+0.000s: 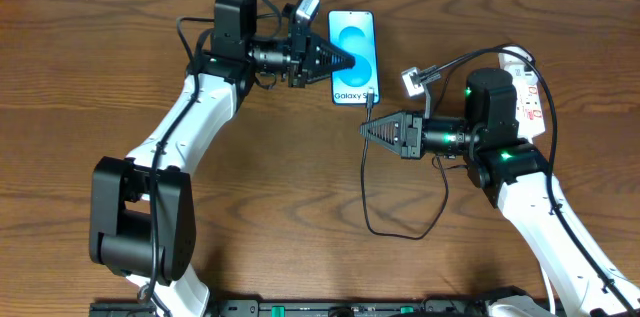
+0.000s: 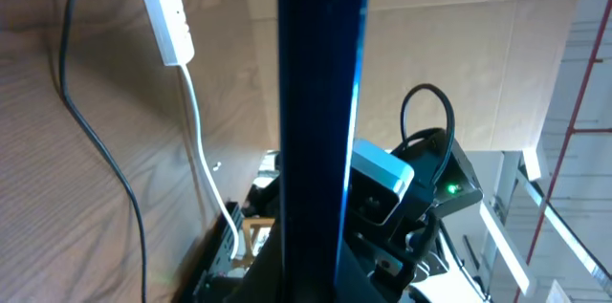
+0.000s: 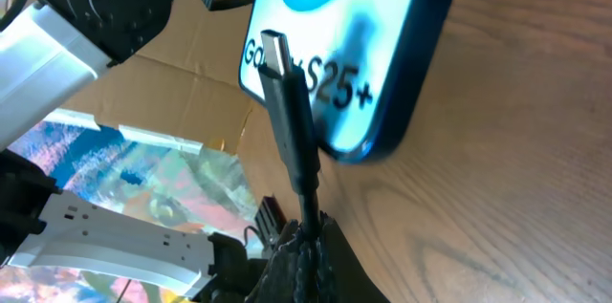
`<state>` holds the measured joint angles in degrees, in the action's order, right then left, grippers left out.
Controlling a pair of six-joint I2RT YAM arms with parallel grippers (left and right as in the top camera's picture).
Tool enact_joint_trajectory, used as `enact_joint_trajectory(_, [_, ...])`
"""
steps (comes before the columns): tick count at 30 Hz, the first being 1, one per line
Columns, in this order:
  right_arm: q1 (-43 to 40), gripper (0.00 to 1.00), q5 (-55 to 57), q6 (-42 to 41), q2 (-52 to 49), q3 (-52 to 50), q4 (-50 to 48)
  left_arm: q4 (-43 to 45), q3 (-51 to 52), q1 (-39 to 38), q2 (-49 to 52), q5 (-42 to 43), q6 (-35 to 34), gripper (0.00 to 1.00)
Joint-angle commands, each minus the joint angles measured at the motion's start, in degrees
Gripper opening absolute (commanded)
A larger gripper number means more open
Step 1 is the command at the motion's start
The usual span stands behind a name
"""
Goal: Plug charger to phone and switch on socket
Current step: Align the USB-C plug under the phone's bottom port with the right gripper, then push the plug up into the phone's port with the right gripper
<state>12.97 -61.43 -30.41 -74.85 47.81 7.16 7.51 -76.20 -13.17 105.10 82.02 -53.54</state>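
Note:
The phone [image 1: 355,52] is held above the table with its blue screen up and "Galaxy S25+" at its near end. My left gripper [image 1: 343,59] is shut on the phone's left edge; the left wrist view shows the phone [image 2: 320,102] edge-on between the fingers. My right gripper [image 1: 368,129] is shut on the charger [image 1: 371,107] just behind its plug. The plug tip [image 3: 275,53] hovers over the phone's [image 3: 382,54] near end and is not inserted. The socket [image 1: 527,82] lies at the right, partly hidden by my right arm. It also shows in the left wrist view [image 2: 164,7].
The charger's black cable loops on the table towards the front [image 1: 400,234] and back to the right arm. The socket's white cord [image 2: 203,150] runs off the table edge. Wood table surface lies all around.

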Motion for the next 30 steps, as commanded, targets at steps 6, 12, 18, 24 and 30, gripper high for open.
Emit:
enact_joint_trajectory(6, [1.8, 0.01, -2.8, 0.7, 0.2, 0.1, 0.0, 0.3, -0.7, -0.2, -1.2, -1.4, 1.4, 0.07])
enact_joint_trajectory(12, [4.8, 0.01, -2.4, 0.7, 0.2, 0.1, 1.6, 0.3, -0.7, -0.2, -1.2, -4.1, 2.3, 0.07])
enact_joint_trajectory(18, [5.4, 0.01, 0.5, 0.7, 0.2, 0.1, 4.7, 0.3, -0.7, -0.2, -1.2, -3.6, 2.3, 0.07])
enact_joint_trajectory(24, [5.4, 0.01, 1.1, 0.7, 0.2, 0.1, 4.2, 0.3, -0.7, -0.2, -1.2, 0.3, 5.9, 0.07])
enact_joint_trajectory(30, [5.4, 0.01, 1.4, 0.7, 0.2, 0.1, 4.3, 0.3, -0.7, -0.2, -1.2, 0.5, 5.9, 0.07])
